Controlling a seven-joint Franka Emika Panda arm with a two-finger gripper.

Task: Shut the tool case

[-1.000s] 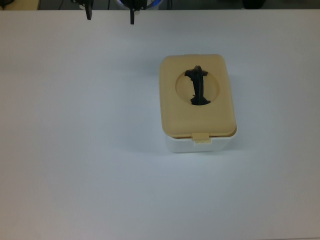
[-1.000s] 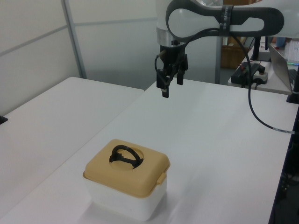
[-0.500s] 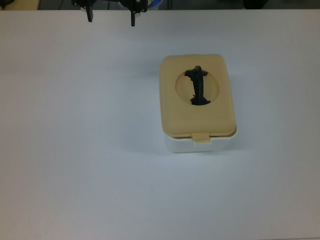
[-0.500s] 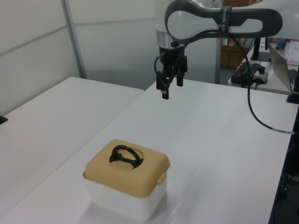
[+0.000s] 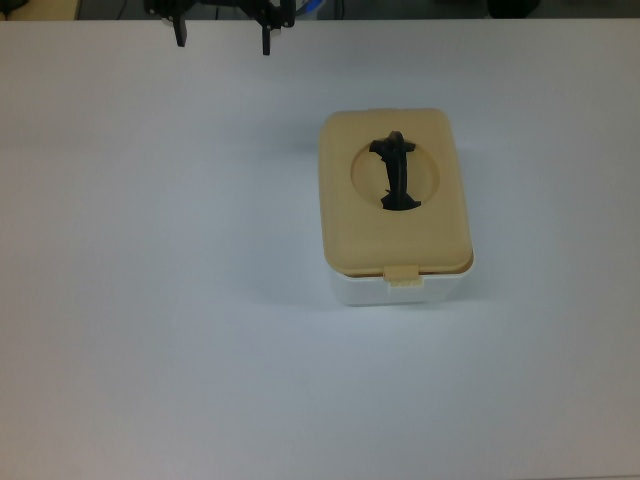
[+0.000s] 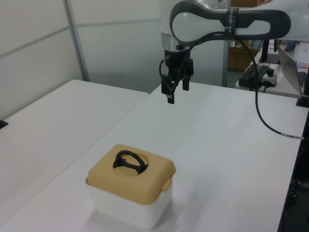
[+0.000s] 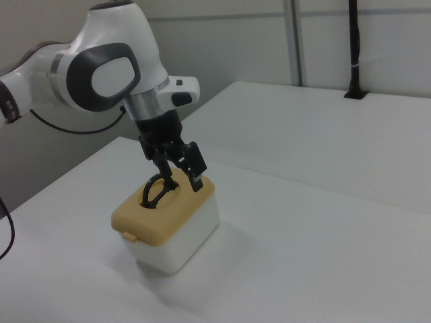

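- I see the white table [image 6: 227,145] filling the scene, with nothing on it but the case.
- My arm [image 6: 227,21] reaches in high over the far part of the table in the left view, well apart from the case.
- The tool case [image 5: 396,205] stands right of centre in the top view. Its white tub [image 6: 128,208] carries the tan lid [image 6: 131,175], which lies flat and square on the tub.
- The gripper [image 6: 175,87] hangs in the air pointing down, its two fingers spread apart with nothing between them. In the top view only its fingertips show, at the upper edge.
- The black handle [image 5: 397,172] stands up from the lid's round recess.
- The small latch tab [image 5: 402,273] sits at the lid's near edge in the top view. I cannot tell whether it is clicked home.
- My worry: if the latch is not seated, the lid only rests there and the case would open when lifted. Pressing down off-centre could tip or slide the light tub, and a descending finger could catch the raised handle.
- I can read no brand, label or writing anywhere.
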